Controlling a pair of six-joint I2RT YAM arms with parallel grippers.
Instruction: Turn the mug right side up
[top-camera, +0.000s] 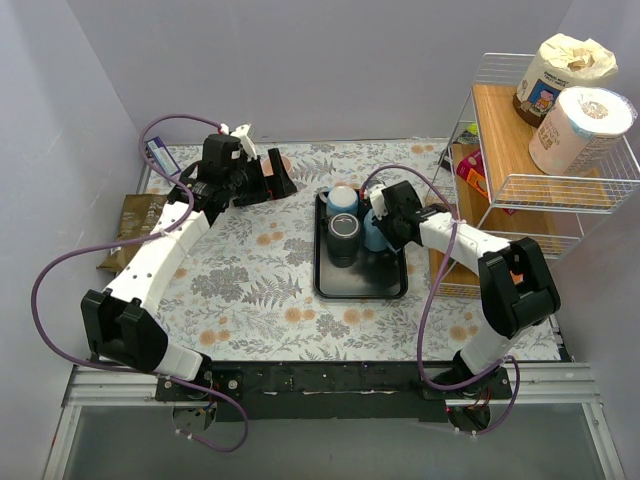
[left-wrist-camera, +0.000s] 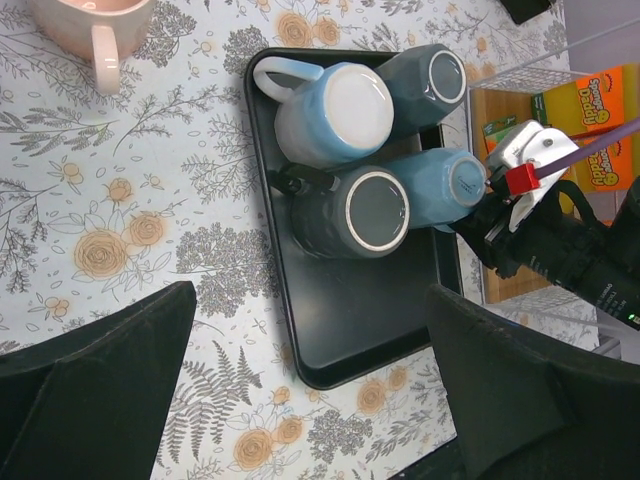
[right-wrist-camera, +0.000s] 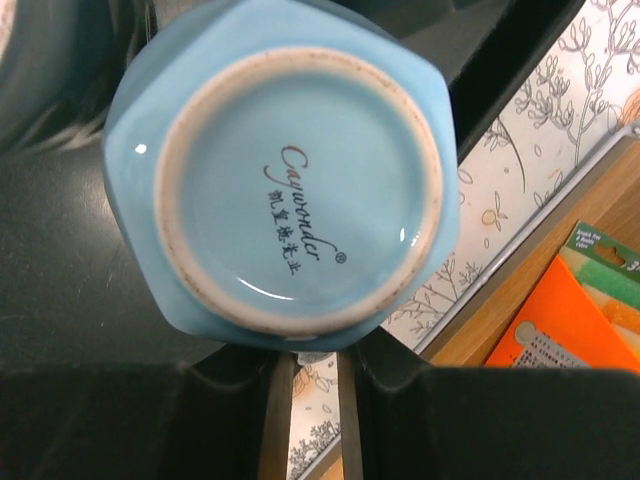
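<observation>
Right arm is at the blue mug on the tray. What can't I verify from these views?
- Handle of the blue mug: hidden beneath its body in the right wrist view, behind the right gripper from above.
- Grip: fingertips run under the mug's edge; contact unclear.
- The pink mug: cut off by the left wrist view's top edge.

Light-blue mug (right-wrist-camera: 300, 190) – upside down, base up, on black tray (top-camera: 360, 285), right side of the mug cluster, just beside a dark mug (top-camera: 344, 235). Faceted body, round unglazed foot ring, glossy base w/ dark script logo + small chars under it
</observation>
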